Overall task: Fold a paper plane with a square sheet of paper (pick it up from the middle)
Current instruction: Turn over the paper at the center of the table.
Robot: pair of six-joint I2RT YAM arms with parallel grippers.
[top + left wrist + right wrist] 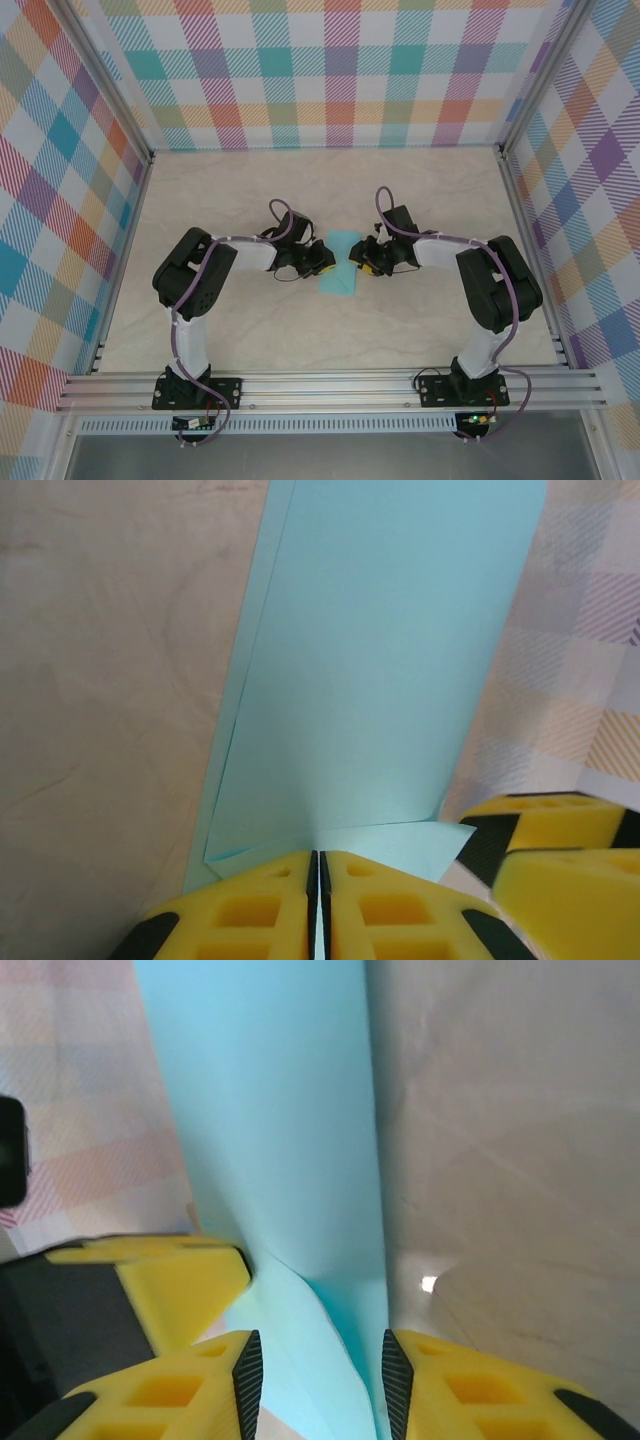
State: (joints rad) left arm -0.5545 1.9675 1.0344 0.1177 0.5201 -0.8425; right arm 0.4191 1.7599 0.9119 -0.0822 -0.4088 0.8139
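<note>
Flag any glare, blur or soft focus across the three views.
Top external: even light, sharp, faint shadows under the arms. Left wrist: turquoise paper matte, no glare. Right wrist: small glare spot on the table, paper soft near the right tool.

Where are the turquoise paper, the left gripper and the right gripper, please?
turquoise paper (380, 660), left wrist view, middle of its top layer.
left gripper (318, 865), left wrist view, between its closed fingertips.
right gripper (320, 1355), right wrist view, between its parted fingertips.
</note>
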